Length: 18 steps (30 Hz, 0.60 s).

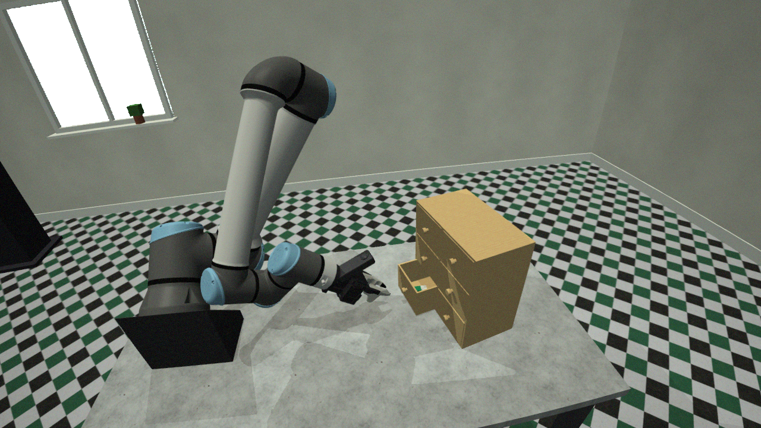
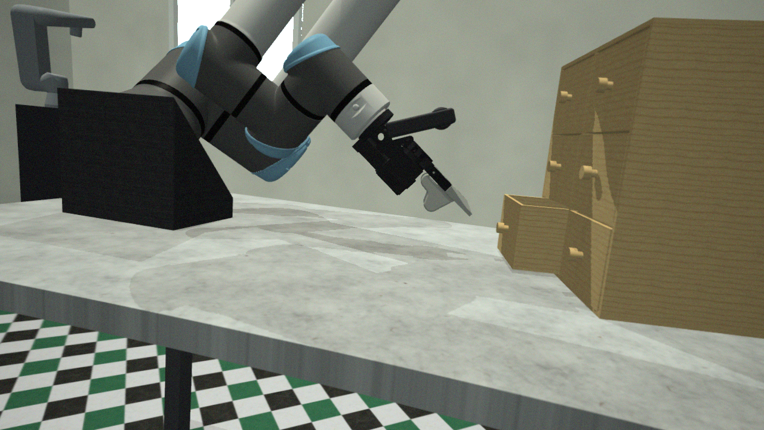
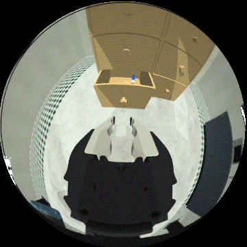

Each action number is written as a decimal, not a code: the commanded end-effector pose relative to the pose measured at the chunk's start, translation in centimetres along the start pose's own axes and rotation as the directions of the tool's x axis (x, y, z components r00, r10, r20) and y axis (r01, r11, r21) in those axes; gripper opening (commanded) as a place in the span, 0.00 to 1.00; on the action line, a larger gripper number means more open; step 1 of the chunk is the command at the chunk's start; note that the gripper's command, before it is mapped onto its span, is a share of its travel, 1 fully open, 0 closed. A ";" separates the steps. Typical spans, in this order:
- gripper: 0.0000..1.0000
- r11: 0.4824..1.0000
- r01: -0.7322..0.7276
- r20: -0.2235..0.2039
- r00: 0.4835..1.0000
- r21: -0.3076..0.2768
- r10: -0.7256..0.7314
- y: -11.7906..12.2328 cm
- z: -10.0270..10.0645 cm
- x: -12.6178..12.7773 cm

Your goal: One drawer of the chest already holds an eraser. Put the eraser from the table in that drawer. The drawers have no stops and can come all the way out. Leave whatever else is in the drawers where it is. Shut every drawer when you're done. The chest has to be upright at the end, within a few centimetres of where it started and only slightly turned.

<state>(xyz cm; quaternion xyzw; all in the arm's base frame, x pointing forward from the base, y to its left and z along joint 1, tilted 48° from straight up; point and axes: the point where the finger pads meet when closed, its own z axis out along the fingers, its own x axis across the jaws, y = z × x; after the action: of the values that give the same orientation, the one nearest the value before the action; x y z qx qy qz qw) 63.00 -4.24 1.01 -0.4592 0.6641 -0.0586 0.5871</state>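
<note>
Inside the open bottom drawer, white-and-coloured eraser material is lying

On the table [image 1: 319, 383] [image 2: 347, 288] [image 3: 72, 113], the chest [image 1: 473, 223] [image 2: 694, 160] [image 3: 134, 44] is standing upright, with one bottom drawer [image 1: 410, 300] [image 2: 539, 235] [image 3: 137, 97] sticking out toward the arm. Its open top is showing an eraser [image 1: 418, 289] [image 3: 133, 78] on the drawer floor, reading green and white from the top view and blue and white from the wrist view. Whether one eraser or two are lying there, and which is the task's, I cannot tell. In the wrist view, the visible piece is pointing its white end toward the drawer's front and its blue end toward the back, its long axis running roughly front to back. The upper drawers are sitting closed. The gripper [image 1: 387, 292] [image 2: 470, 214] [image 3: 122, 117] is hovering in front of the open drawer, tilting downward, its fingertips standing narrowly apart and gripping nothing.
</note>
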 end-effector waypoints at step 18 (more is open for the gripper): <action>0.20 1.000 -0.002 -0.011 1.000 0.020 0.002 0.5 3.2 0.1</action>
<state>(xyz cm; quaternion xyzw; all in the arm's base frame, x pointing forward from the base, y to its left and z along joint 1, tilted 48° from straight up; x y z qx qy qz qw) 65.14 -2.68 -0.20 -0.4546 0.6665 -0.0645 0.5873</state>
